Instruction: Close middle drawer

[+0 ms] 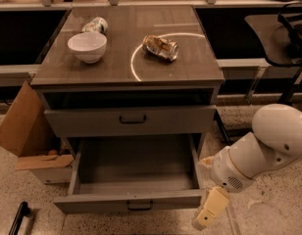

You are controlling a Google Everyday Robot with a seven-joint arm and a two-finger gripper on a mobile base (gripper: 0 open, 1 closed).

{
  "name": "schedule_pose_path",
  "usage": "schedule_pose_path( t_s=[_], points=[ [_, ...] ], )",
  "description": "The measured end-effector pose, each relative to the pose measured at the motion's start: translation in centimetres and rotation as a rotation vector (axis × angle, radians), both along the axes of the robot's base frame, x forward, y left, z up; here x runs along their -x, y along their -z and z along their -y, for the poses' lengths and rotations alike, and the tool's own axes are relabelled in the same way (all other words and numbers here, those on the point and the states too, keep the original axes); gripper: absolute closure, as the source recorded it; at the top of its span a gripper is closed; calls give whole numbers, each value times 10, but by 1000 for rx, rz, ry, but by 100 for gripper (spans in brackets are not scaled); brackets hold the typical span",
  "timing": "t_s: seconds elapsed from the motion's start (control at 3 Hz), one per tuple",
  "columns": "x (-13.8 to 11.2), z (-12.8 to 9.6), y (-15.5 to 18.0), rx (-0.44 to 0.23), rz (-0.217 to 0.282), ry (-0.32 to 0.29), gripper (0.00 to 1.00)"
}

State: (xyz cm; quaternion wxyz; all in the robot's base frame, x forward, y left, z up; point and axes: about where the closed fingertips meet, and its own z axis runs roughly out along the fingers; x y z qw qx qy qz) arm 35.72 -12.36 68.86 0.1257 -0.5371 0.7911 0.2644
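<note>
The middle drawer is pulled far out of the grey-brown cabinet, and its deep box is empty. Its flat front faces me at the bottom of the view, with a small dark bar handle at the centre. The closed top drawer sits above it. The lowest drawer is hidden under the open one. My gripper, a cream-coloured end on the white arm, hangs just right of the open drawer front's right corner, near the floor. It holds nothing that I can see.
On the cabinet top stand a white bowl, a crushed can and a tipped-over can. An open cardboard box sits left of the cabinet. A dark bar lies on the floor at bottom left. A dark table is at right.
</note>
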Motion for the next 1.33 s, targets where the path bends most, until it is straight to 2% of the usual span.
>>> schedule_pose_path(
  t_s=[0.33,0.67,1.0,1.33],
  points=[
    [-4,-3,41,-19,-13,-40,0],
    [-6,-6,73,-50,12,-90,0],
    [-6,-6,73,-50,12,-91,0],
    [-3,-6,92,-70,45,-127,0]
  ],
)
